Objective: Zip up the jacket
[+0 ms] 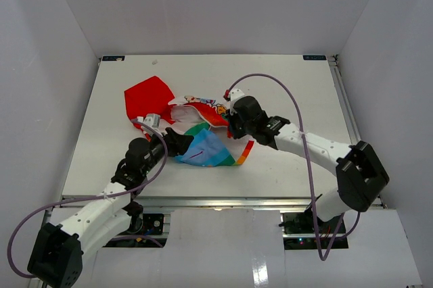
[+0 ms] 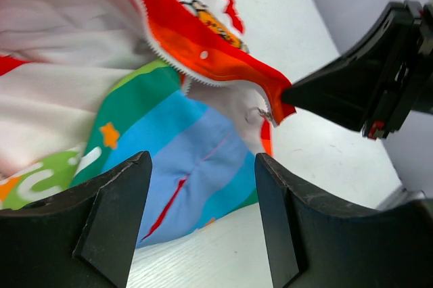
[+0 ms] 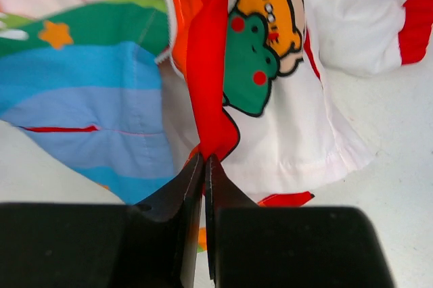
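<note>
The jacket lies crumpled mid-table, red hood at the far left, rainbow panel at the front. My right gripper is shut on the jacket's red front edge, which it holds lifted; in the right wrist view the jaws pinch that red strip. The left wrist view shows the same edge with white zipper teeth and a small metal zipper pull beside the right gripper's tip. My left gripper is open and empty, raised over the table just before the blue rainbow panel.
White enclosure walls stand around the table. The right arm's purple cable arcs above the table's right half. A metal rail runs along the near edge.
</note>
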`<action>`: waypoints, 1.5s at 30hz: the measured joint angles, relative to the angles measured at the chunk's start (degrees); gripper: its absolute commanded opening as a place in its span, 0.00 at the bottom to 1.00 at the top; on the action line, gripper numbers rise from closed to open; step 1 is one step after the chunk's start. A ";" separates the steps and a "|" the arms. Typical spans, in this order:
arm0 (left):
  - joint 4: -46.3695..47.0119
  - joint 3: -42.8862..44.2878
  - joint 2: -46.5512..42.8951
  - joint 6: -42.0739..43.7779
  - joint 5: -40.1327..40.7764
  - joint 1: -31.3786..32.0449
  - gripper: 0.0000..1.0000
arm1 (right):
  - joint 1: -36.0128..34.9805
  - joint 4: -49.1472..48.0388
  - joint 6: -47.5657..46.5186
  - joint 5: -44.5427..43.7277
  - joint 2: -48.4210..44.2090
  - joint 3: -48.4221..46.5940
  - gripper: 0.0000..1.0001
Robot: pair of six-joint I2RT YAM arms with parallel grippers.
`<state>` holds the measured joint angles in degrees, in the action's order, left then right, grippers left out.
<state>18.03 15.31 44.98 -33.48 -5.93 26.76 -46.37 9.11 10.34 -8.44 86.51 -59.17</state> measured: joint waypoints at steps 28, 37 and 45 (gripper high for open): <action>2.88 2.13 20.31 -13.55 -10.50 -0.05 0.72 | 3.83 -21.65 14.48 20.93 -13.45 27.15 0.08; -3.74 5.03 27.34 -15.78 3.16 -3.77 0.72 | 3.93 -26.94 16.69 19.56 -17.45 32.20 0.08; -6.17 18.31 41.07 -12.05 5.97 -7.94 0.71 | -1.57 -33.88 21.59 16.28 -21.71 41.00 0.08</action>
<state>11.86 33.62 86.05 -45.53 0.04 18.82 -47.94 -24.77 31.93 7.84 64.80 -18.17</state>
